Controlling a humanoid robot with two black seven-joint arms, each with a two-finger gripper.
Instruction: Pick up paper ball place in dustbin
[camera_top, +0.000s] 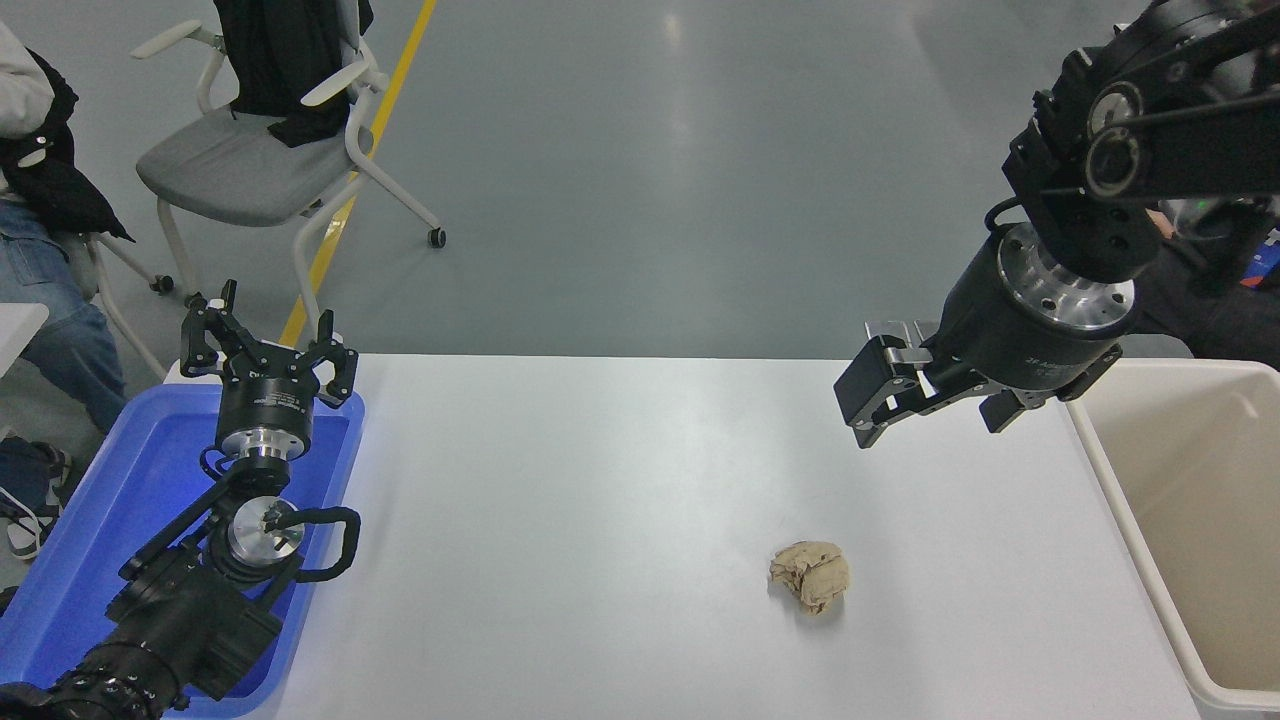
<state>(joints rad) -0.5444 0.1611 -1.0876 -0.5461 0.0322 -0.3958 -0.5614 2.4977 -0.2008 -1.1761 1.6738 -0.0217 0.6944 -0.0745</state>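
The tan, wrinkled paper ball (810, 577) lies on the white table (600, 500), right of centre and toward the front. My right gripper (930, 418) hangs in the air above the table's back right. It is open and holds nothing, and it is well behind and slightly right of the ball. The cream dustbin (1108, 490) stands at the table's right edge, cut off by the frame, and its visible inside is bare. My left gripper (268, 345) is open, parked over the blue tray at the lower left.
A shallow blue tray (90, 540) sits at the table's left end under the left arm. Behind the table are a grey chair (240, 175) with a dark garment on it and a seated person (40, 250) at the far left.
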